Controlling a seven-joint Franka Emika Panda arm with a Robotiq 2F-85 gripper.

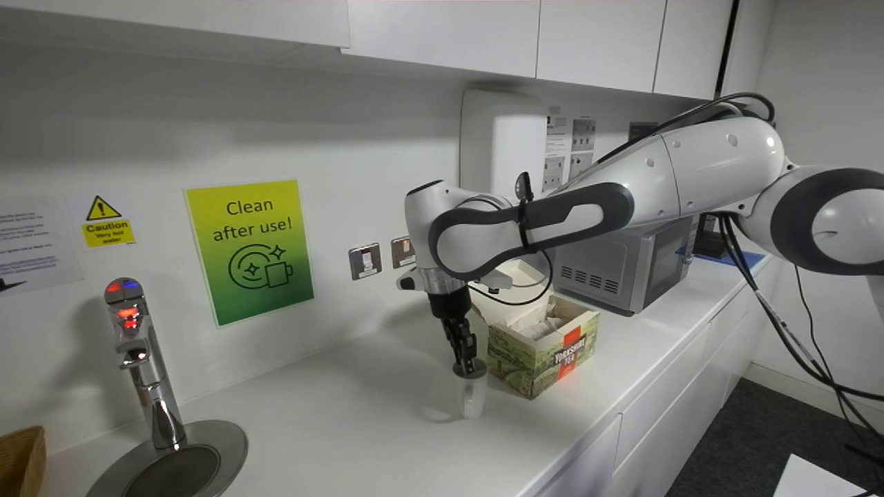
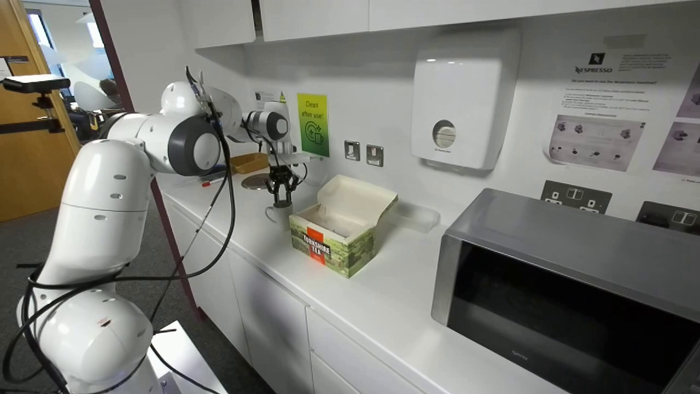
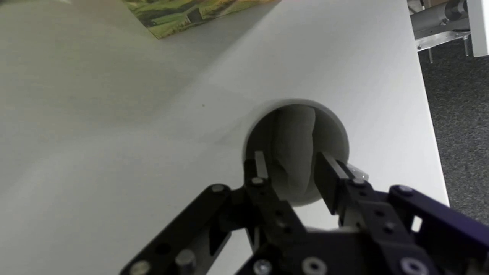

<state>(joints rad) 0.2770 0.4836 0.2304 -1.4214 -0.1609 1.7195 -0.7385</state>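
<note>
The tea bag [image 3: 296, 141] lay inside the white mug [image 1: 474, 395], just left of the tea box [image 2: 334, 249] in both exterior views, while your gripper [image 3: 291, 160] stood at the mug's mouth with jaws spread.

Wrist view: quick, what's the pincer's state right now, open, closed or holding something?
Pincer: partly open at the mouth of the white mug, holding nothing; a tea bag lies inside.

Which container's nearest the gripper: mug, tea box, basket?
White mug: gripper is at its mouth; the tea box stands beside it, the basket farther off.
</note>
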